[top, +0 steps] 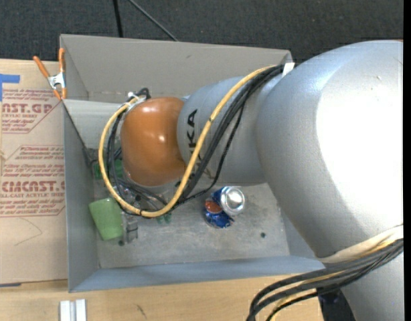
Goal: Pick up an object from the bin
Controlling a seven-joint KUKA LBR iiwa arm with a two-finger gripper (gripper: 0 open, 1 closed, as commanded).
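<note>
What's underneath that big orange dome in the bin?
The orange cover is part of the arm and hides the bin floor beneath it. At its lower left edge a pale green block sticks out. Anything else under it is covered.

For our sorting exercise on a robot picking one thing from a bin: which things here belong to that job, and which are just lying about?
In the job: grey bin; gripper, low at its left; pale green block beside the gripper.
Lying about: crushed blue and silver can, apart to the right.
</note>
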